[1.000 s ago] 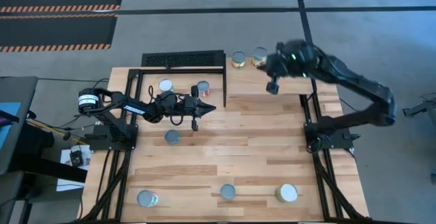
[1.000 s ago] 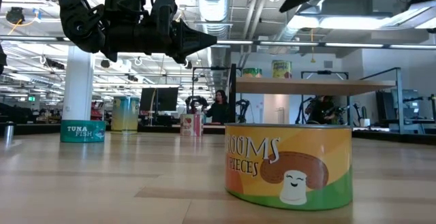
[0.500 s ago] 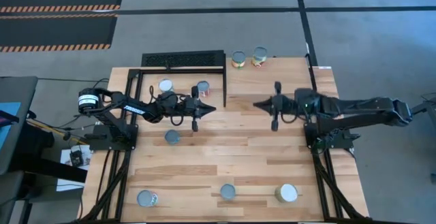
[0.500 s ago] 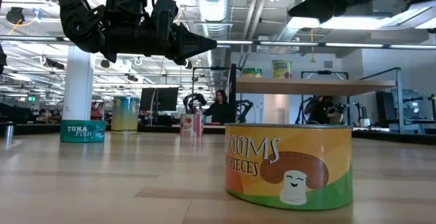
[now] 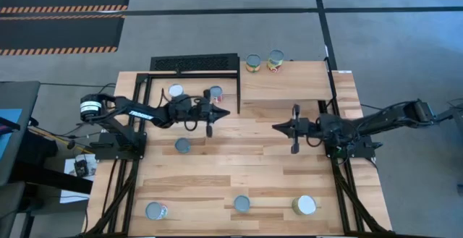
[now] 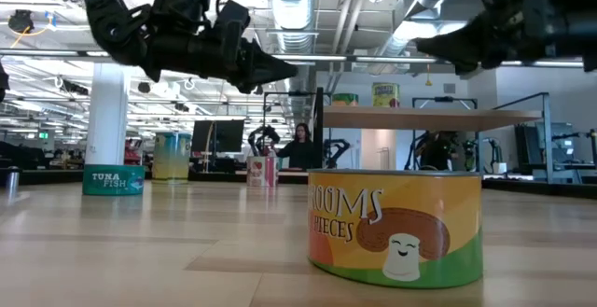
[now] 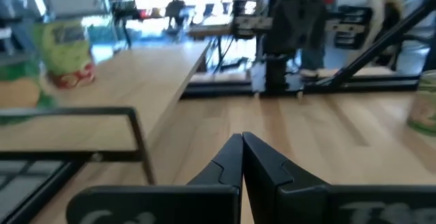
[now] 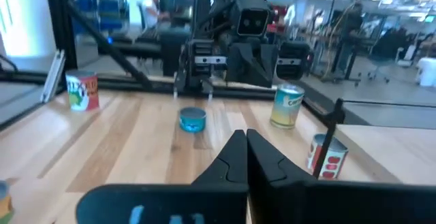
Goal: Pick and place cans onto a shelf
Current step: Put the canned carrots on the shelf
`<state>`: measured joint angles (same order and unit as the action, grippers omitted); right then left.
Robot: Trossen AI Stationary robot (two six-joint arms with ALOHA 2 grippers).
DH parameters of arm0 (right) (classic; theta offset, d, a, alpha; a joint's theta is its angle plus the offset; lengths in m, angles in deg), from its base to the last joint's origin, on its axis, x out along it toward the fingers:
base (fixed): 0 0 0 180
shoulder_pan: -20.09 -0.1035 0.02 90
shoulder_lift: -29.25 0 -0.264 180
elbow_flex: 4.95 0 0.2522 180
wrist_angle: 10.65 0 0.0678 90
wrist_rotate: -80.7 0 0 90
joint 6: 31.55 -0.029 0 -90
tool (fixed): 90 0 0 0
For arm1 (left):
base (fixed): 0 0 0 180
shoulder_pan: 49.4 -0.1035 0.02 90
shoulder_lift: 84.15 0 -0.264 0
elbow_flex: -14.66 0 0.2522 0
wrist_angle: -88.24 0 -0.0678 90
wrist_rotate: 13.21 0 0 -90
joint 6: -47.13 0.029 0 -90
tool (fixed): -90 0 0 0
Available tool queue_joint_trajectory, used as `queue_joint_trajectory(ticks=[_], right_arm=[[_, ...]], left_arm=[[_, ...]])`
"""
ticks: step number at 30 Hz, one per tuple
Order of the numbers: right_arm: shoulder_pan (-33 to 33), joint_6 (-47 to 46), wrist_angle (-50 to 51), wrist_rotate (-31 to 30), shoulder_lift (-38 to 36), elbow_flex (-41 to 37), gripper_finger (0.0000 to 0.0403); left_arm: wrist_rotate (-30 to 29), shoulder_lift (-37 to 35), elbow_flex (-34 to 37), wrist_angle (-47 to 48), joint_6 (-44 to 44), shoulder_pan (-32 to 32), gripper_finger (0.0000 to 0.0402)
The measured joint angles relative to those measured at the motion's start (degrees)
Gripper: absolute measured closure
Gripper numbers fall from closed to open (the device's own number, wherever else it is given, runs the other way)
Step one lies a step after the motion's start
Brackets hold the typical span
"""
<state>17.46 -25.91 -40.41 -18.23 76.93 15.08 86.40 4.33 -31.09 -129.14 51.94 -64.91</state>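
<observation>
Both arms are hovering over the desk [image 5: 275,158], the left pincer [image 5: 226,113] and right pincer [image 5: 275,127] each pressed together and carrying nothing. Two cans [image 5: 254,63] [image 5: 275,58] are standing on the shelf [image 5: 289,86]; six others are waiting on the desk. For a clean pick, the pincer probably needs spreading before descending squarely over the teal can [image 5: 184,145]. The black rack [image 5: 194,64] is holding nothing.
</observation>
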Motion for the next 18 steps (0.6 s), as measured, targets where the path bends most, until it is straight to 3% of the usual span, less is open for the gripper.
queue_joint_trajectory(ticks=[5,9,14,18], right_arm=[[0.0,-1.4,-7.5,-0.1,-0.2,-5.5,0.0395],[0.0,-1.6,-7.5,-0.2,-0.1,-5.8,0.0395],[0.0,-0.9,-8.4,-0.2,-0.1,-5.8,0.0395],[0.0,-0.8,-8.5,-0.2,-0.1,-5.8,0.0395]], left_arm=[[-4.4,-5.9,-3.6,18.1,0.0,-0.9,0.0401],[-9.2,-12.5,-8.6,41.2,-0.2,-1.6,0.0401],[-20.8,-17.8,-17.2,72.5,-4.1,-3.0,0.0401],[-28.8,-18.2,-22.6,89.8,-5.6,-5.3,0.0401]])
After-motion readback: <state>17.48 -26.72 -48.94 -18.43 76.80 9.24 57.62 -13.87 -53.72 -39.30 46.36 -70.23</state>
